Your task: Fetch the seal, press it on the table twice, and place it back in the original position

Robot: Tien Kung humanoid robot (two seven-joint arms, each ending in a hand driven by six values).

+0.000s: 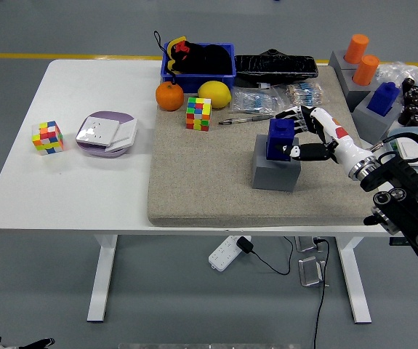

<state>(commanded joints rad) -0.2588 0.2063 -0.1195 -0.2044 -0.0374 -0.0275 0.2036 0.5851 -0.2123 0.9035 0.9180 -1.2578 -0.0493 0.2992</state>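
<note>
- The right hand [304,134] has its fingers curled around the blue seal [280,138], which stands on its grey base [275,173] on the beige mat [194,182].
- Best to hold it firmly and lift it straight up, so the base does not tip.

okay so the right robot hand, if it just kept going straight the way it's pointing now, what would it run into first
The right robot hand points left across the mat and its fingers already close around the blue seal on the gray block, so that comes first. Beyond it, the Rubik's cube seems nearest that line, though depth is unclear.
</note>
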